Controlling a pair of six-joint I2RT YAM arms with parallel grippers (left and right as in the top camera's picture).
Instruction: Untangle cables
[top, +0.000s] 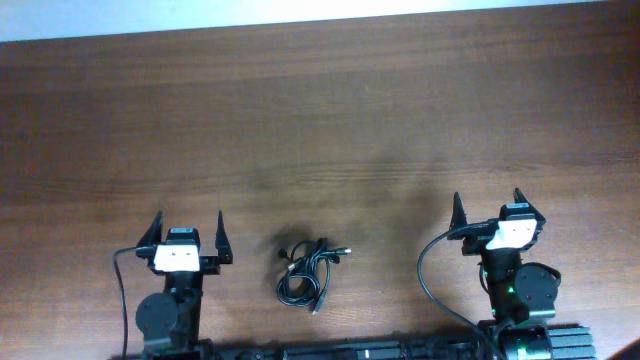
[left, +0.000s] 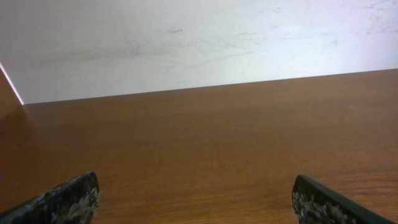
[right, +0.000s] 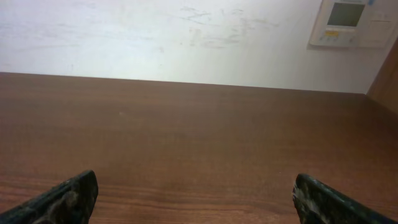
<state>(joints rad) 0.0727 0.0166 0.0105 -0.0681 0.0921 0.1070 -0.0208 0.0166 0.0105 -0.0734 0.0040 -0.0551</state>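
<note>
The cables (top: 307, 272) lie as a small tangled bundle of thin black cords with plug ends on the wooden table (top: 320, 120), near the front edge, between the two arms. My left gripper (top: 187, 228) is open and empty, to the left of the bundle. My right gripper (top: 488, 205) is open and empty, to the right of it. In the left wrist view the left gripper (left: 196, 198) shows only its two spread fingertips over bare wood. The right wrist view shows the right gripper (right: 196, 198) the same way. The cables are out of view in both wrist views.
A white wall borders the table's far edge (left: 199, 43). A wall-mounted control panel (right: 354, 22) shows at the upper right of the right wrist view. Thicker black arm wires (top: 428, 280) run by the right arm's base.
</note>
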